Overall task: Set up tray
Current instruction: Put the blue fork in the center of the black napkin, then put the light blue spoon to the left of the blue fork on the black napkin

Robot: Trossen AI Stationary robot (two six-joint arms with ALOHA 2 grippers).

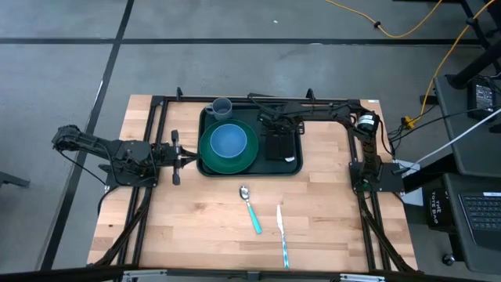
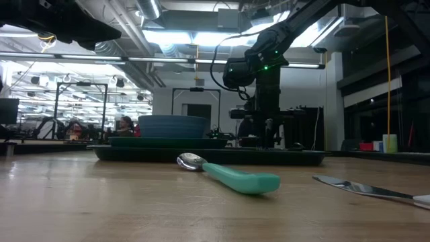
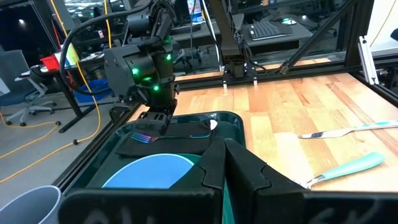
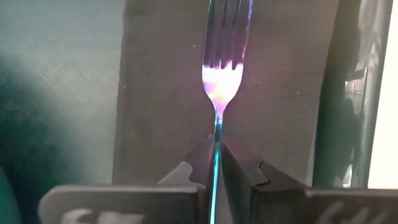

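The dark green tray (image 1: 205,168) lies at the table's far middle. It holds a green plate (image 1: 247,159) with a blue bowl (image 1: 228,141), a grey cup (image 1: 221,106) and a black napkin (image 1: 280,149). My right gripper (image 1: 275,129) stands over the napkin's far part, pointing steeply down, shut on a shiny fork (image 4: 222,68). The fork's tines point away from the fingers along the napkin (image 4: 161,93). My left gripper (image 3: 224,155) waits shut at the tray's left edge, holding nothing. My right gripper pinches the fork's thin neck (image 4: 215,140), just behind the tines, between its two fingers (image 4: 200,163). The fingers come from above, slanting steeply down. The fork runs lengthwise over the napkin; whether it rests on the cloth or hangs just above it, I cannot tell.
A teal-handled spoon (image 1: 250,207) and a knife (image 1: 281,233) lie on the bare wood nearer the front edge. A black frame (image 1: 164,100) runs around the table's far and side edges. Cables and a desk with a laptop (image 1: 479,219) stand off to the right.
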